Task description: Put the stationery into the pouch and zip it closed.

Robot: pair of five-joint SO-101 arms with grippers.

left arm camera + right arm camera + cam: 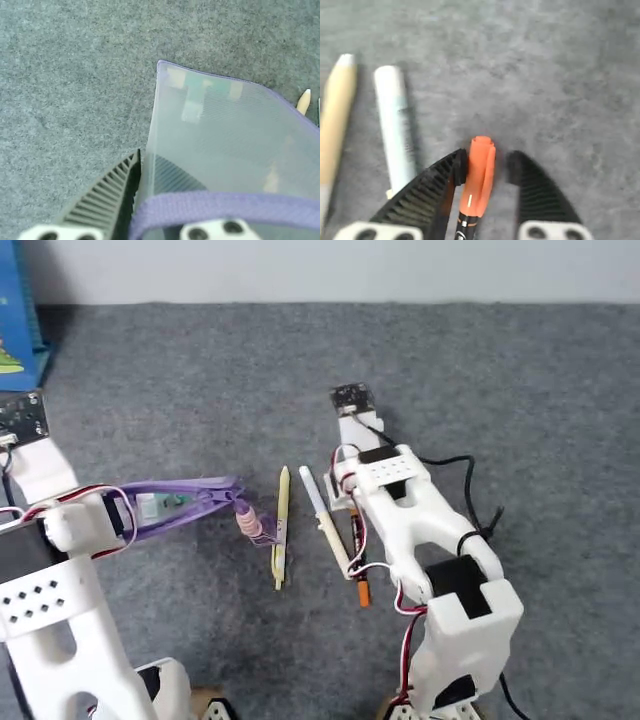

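My right jaws stand released astride the orange-capped pen (479,175): one jaw touches the cap, the other stands apart from it. The white pen (395,130) and the cream pen (337,115) lie just beside it on the grey worktop (560,75). My left jaws are clenched on the edge of the purple-trimmed mesh pouch (225,140).

Orange pen (362,592): in the high view we are seeing all but the far end; the right arm (420,510) is covering that.
Pouch (225,140): the left wrist picture's edges are cutting it off; we are making out only blurs, possibly labels, behind its mesh.
Yellow pencil (335,115): running off the right wrist picture.
White pen (395,130): its near end is hiding behind the right gripper (487,157).
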